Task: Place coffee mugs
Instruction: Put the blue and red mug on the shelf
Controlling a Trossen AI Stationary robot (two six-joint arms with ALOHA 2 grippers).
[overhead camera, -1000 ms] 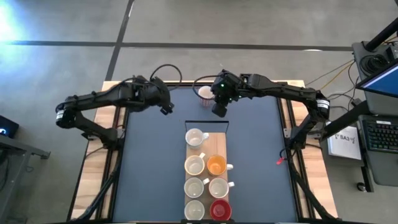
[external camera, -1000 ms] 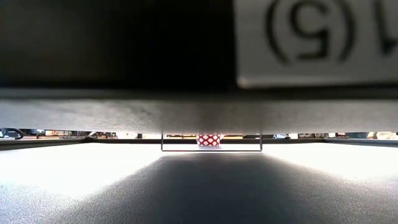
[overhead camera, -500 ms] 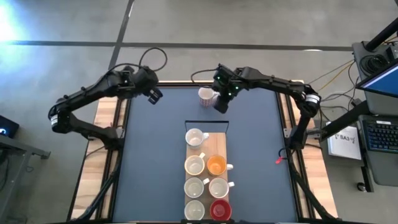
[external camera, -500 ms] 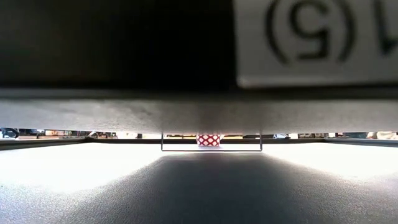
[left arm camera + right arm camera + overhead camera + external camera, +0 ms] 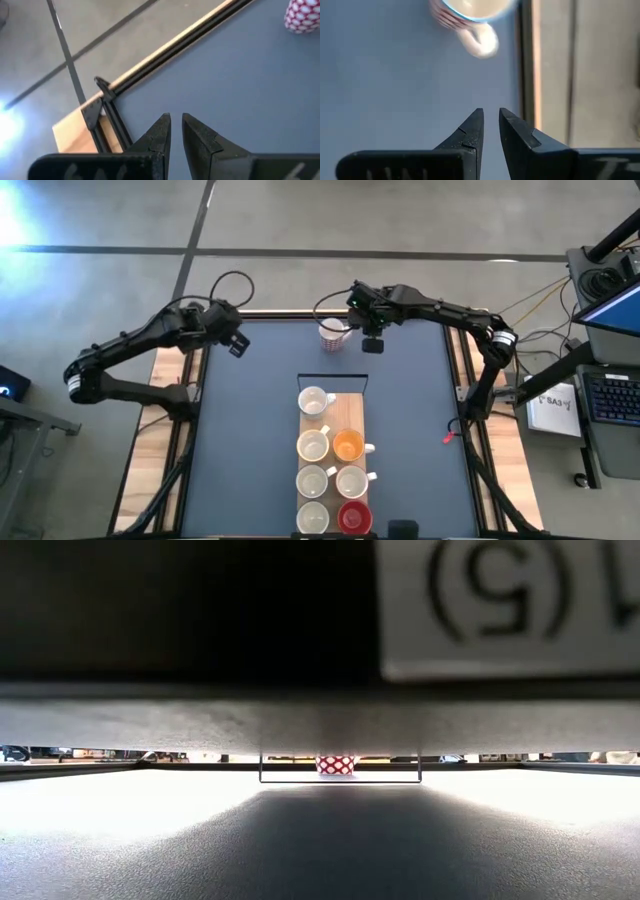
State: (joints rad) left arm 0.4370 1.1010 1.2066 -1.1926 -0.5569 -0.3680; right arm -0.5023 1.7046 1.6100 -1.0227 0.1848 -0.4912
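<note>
The white mug with the red dotted side (image 5: pixel 331 335) stands upright on the dark mat near the far edge; it also shows in the low view (image 5: pixel 336 765), the left wrist view (image 5: pixel 302 15) and the right wrist view (image 5: pixel 470 10), handle (image 5: pixel 482 42) toward the gripper. Seven other mugs stand on a wooden board (image 5: pixel 333 395): five white, one orange (image 5: pixel 348 445), one red (image 5: pixel 354 517). My right gripper (image 5: pixel 372 345) hovers just right of the dotted mug, slightly open and touching nothing. My left gripper (image 5: pixel 238 345) is at the far left of the mat, shut (image 5: pixel 176 125) and empty.
A thin dark wire frame (image 5: pixel 333 378) stands at the board's far end, also seen in the low view (image 5: pixel 340 780). The mat's far rail (image 5: pixel 165 50) and the wooden table edge (image 5: pixel 536 75) lie close by. Bare mat lies left and right of the board.
My left gripper has drawn back toward the table's left edge. My right gripper has moved from beside the dotted mug toward the table's right. The dotted mug has stayed standing in its place.
</note>
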